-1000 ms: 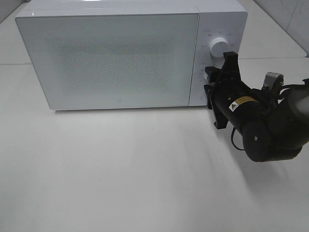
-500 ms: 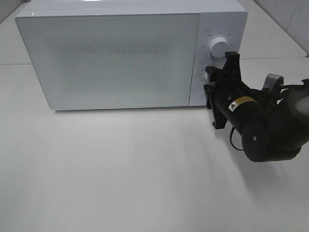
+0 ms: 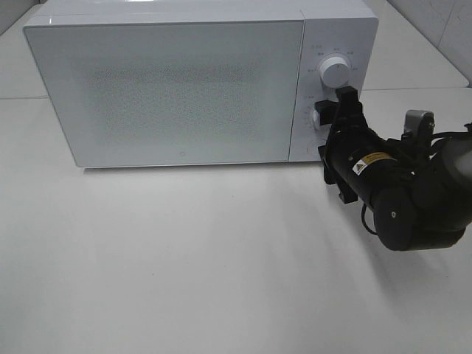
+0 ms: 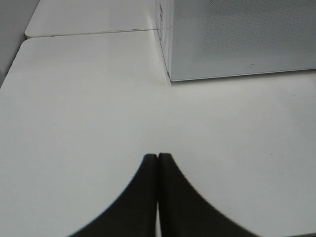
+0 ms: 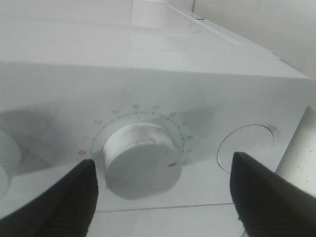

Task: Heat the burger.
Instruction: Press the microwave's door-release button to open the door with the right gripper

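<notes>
The burger is out of view; the white microwave (image 3: 177, 88) stands at the back of the table with its frosted door shut. My right gripper (image 3: 330, 122) is at the control panel, open, its two dark fingers (image 5: 74, 197) standing apart on either side of the lower white knob (image 5: 140, 158) without touching it. The upper knob (image 3: 334, 72) is just above it. In the left wrist view my left gripper (image 4: 158, 165) is shut and empty, high over bare table in front of the microwave's left corner (image 4: 170, 76).
A round button (image 5: 247, 148) sits on the panel beside the lower knob. The white table (image 3: 184, 258) stretches in front of the microwave. A seam (image 4: 89, 33) joins a second table surface behind. The right arm's black body (image 3: 398, 199) hangs over the table's right side.
The right gripper's jaws have spread apart and come off the lower knob. The arm has shifted slightly down. The microwave door has stayed shut.
</notes>
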